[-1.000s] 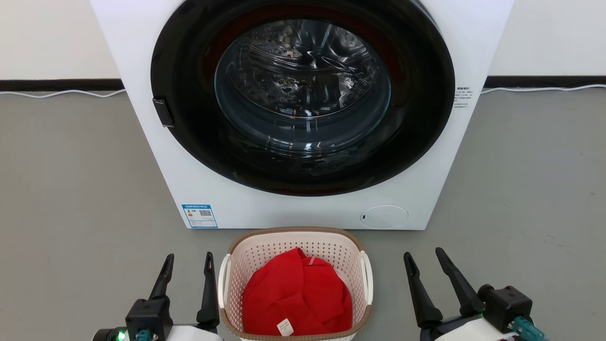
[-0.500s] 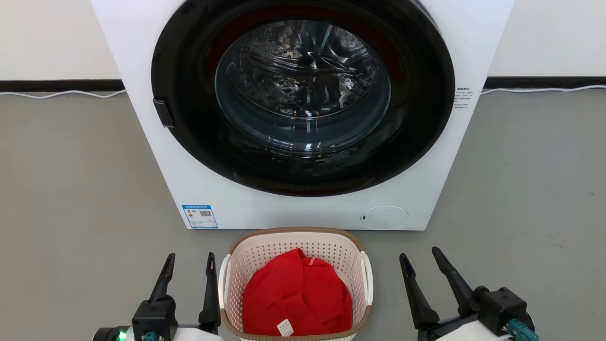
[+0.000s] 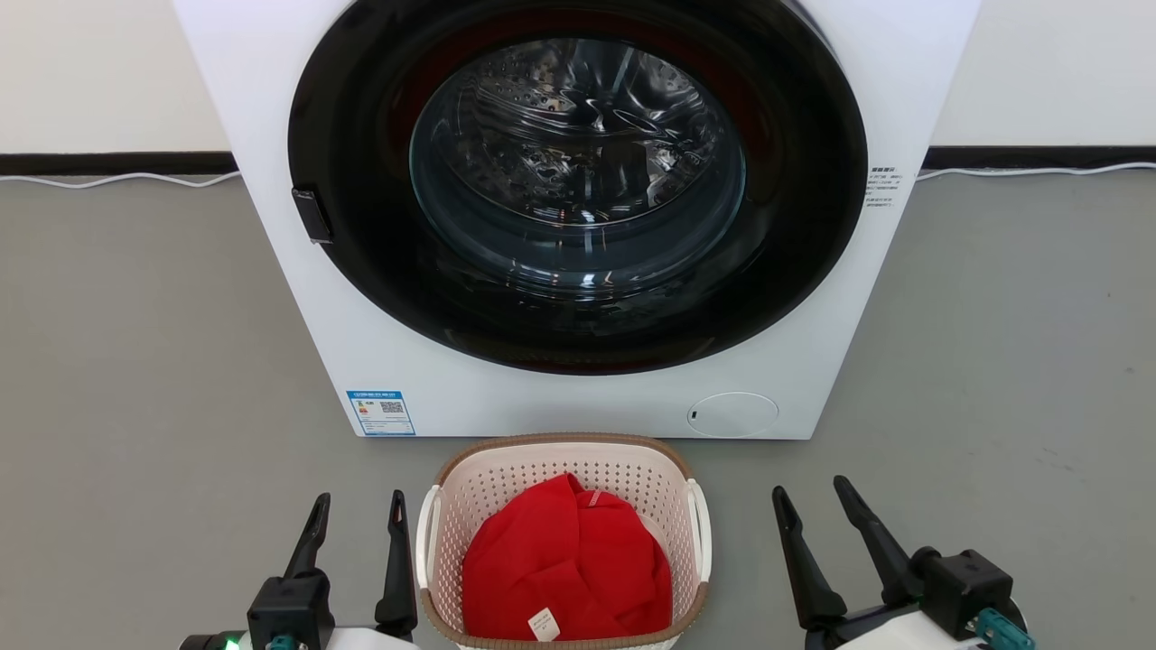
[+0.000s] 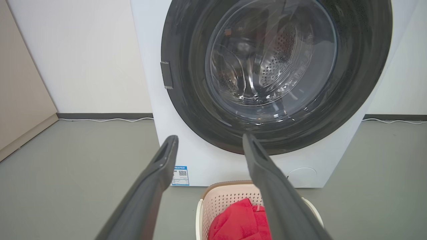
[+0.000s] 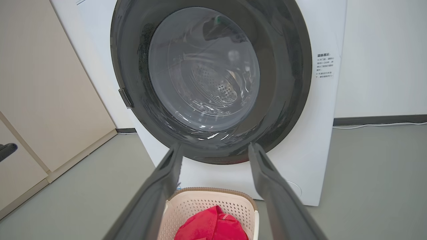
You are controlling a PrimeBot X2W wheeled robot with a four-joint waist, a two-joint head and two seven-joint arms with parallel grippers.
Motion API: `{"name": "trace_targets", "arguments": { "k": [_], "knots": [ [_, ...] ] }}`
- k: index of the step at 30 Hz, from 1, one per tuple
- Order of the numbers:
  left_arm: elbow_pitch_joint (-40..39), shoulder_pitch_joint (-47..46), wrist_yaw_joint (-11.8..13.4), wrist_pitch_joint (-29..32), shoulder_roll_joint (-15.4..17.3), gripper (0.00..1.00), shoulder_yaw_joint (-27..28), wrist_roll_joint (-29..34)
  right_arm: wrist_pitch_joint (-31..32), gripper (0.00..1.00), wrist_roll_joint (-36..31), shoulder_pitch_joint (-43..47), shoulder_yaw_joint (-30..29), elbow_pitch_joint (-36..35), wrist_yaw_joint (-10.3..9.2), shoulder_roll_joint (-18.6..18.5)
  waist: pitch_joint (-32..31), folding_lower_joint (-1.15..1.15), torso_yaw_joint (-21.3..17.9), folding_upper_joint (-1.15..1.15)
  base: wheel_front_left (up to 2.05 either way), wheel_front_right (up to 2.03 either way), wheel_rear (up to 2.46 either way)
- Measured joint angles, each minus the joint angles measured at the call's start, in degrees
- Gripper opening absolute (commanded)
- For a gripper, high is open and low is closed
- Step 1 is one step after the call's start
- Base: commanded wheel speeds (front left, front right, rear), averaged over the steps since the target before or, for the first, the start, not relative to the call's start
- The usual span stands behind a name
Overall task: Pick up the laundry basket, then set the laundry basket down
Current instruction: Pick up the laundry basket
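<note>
The laundry basket [image 3: 623, 477], cream plastic with a brown rim, sits on the grey floor [image 3: 135, 361] between our two claws and holds a crumpled red cloth [image 3: 564, 560]. Our left claw [image 3: 358, 498] hangs well above and short of the basket's left handle [image 3: 423, 533]. Its inner finger is well above the handle and not touching it. Its two fingers are spread fully apart and hold nothing. Our right claw [image 3: 809, 487] is farther off on the other side, also well above the right handle [image 3: 703, 528]. Its fingers are likewise spread and empty. Beyond the fingertips of both claws, just behind the basket, stands a white washing machine [image 3: 298, 343] with a round dark glass door. We judge the task hardly begun. No handle is gripped and the basket is not yet lifted, so both the pick-up and the set-down are left. The next step likely calls for bringing each claw in onto a handle.
</note>
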Motion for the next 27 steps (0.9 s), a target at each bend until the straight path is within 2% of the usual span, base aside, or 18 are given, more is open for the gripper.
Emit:
{"name": "trace_targets", "arguments": {
  "k": [27],
  "knots": [
    [1.0,0.9,-0.2,0.0,-0.1,1.00,-0.7,-1.4,0.0,1.00,0.3,0.0,-2.1,2.1,0.00,0.0,0.3,0.00,-0.1,0.00,0.00,0.00,0.00]
  ]
}}
